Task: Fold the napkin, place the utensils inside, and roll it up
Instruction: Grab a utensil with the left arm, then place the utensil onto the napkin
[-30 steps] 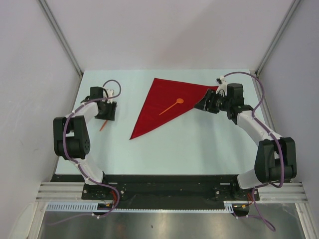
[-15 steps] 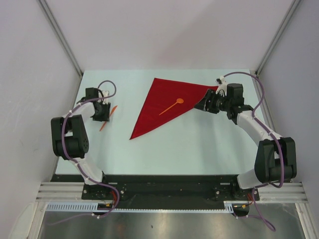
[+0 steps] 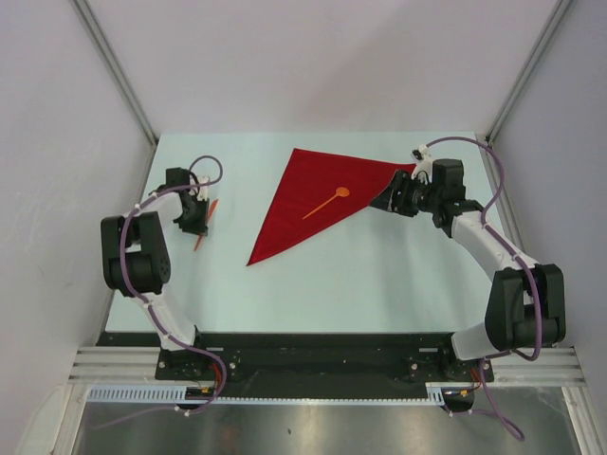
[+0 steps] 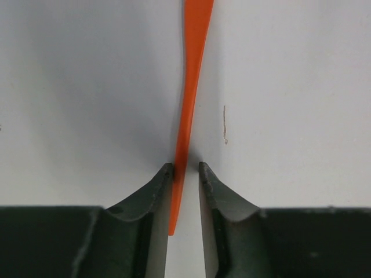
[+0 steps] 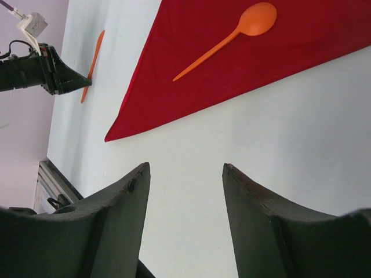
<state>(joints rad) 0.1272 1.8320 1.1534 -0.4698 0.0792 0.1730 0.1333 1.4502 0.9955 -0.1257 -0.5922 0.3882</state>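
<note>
Red napkin [image 3: 313, 180] lies flat as a folded triangle on the pale table [image 3: 379, 275], upper middle of the top view, long point aimed at the lower left. Orange spoon [image 3: 327, 203] rests on the napkin, bowl toward the upper right, clear of both arms. Second orange utensil [image 4: 194, 69] lies on bare table at the left of the top view, well apart from the napkin. Left gripper [image 4: 185, 171] is down over it, straddling the thin strip: one finger [image 4: 159, 185] touches it and a sliver of gap shows at the other, so a firm clamp cannot be told. Right gripper [image 5: 184, 167] hangs just beside the napkin's right corner, fingers spread wide with nothing between them, only bare table below. White walls close in three sides, and purple cables [image 3: 493, 180] loop along both arms.
</note>
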